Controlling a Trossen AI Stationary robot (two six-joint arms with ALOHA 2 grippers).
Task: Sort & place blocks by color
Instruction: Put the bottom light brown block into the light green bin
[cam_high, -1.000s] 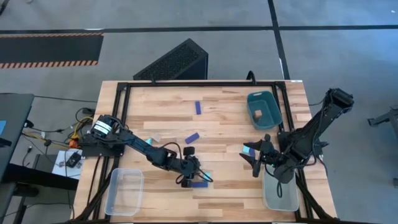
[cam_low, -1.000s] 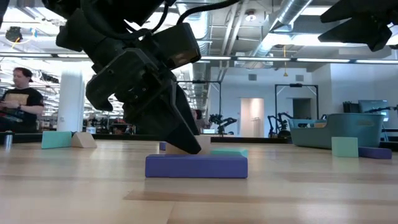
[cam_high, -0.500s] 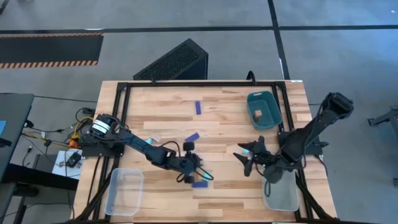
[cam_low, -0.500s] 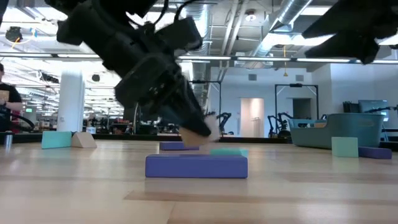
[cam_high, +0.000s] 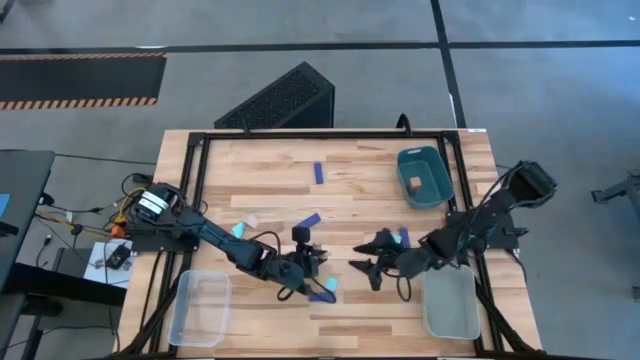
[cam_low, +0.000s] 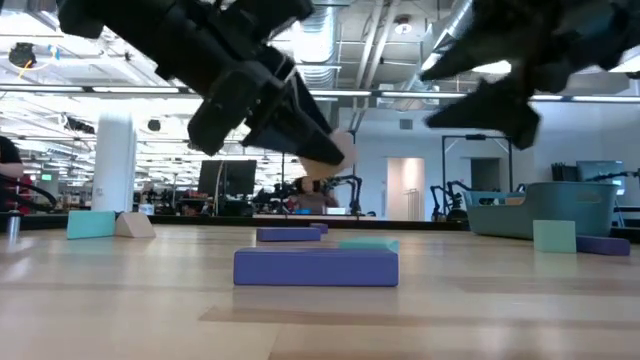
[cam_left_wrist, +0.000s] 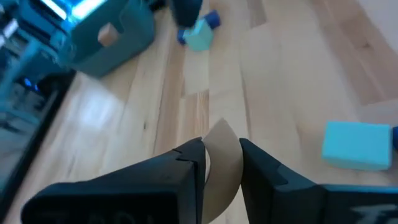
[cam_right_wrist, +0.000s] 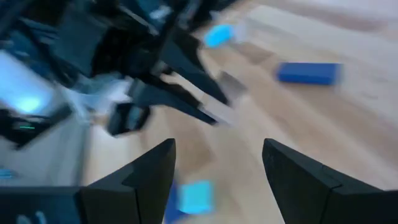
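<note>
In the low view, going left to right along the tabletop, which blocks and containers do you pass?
Light teal block → pale wood wedge beside it → long dark blue bar up front → dark teal bin → small light teal cube → dark blue bar at the right edge.

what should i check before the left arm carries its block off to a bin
1. Grip: left pincer is shut on the pale wood block, which sits squarely between the fingers. ok
2. Lift: in the low view the wood block is off the table, above the dark blue bar. ok
3. Other arm: right pincer is open, holds nothing, and hangs close beside the left one mid-table. not ok, crowded
4. Destination: the dark teal bin already holds a wood piece, but it lies beyond the right arm. not ok, path blocked
5. Clear tray near the left arm: looks bare. ok
6. Nearby teal block staying undisturbed: cannot tell
</note>
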